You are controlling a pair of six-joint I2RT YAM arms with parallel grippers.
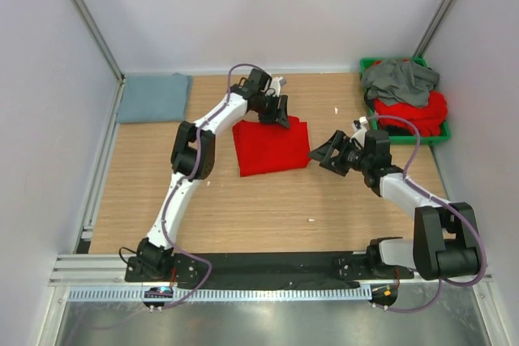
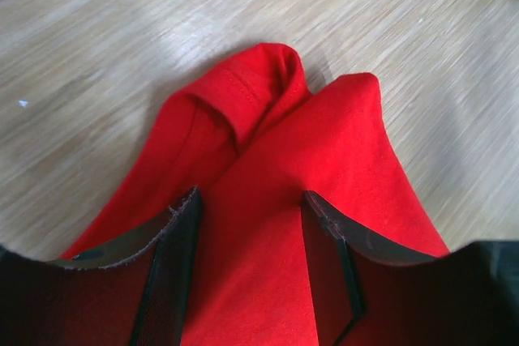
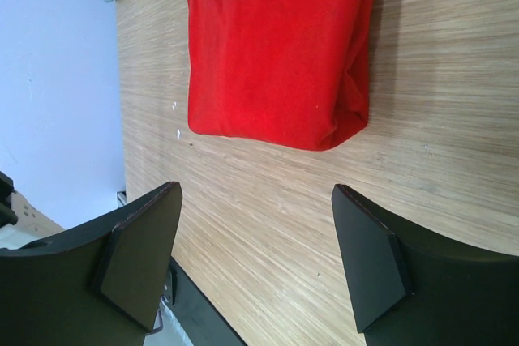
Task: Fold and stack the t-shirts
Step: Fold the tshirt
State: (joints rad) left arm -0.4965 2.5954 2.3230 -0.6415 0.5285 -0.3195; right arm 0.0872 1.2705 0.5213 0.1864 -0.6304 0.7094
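Over the far edge of the folded red t-shirt (image 1: 272,150) (image 2: 268,143), my left gripper (image 1: 280,111) (image 2: 251,204) stands with its jaws partly apart. The two dark fingers (image 2: 174,257) sit either side of a flat strip of red cloth that lies under them. I cannot tell whether the tips press into it. Just beyond them the cloth rises in a bunched ridge with a stitched hem.

My right gripper (image 1: 328,154) (image 3: 255,200) is spread wide with nothing between its fingers. It hovers over bare wood just beside the shirt's right edge, and the wrist view shows the shirt's rounded fold (image 3: 276,46) a little ahead of the tips.

The red t-shirt lies near the middle of the table (image 1: 243,208). A folded blue-grey t-shirt (image 1: 154,96) lies at the far left corner. At the far right corner a green bin (image 1: 366,62) holds a crumpled dark grey t-shirt (image 1: 399,80) on top of more red t-shirts (image 1: 413,111).
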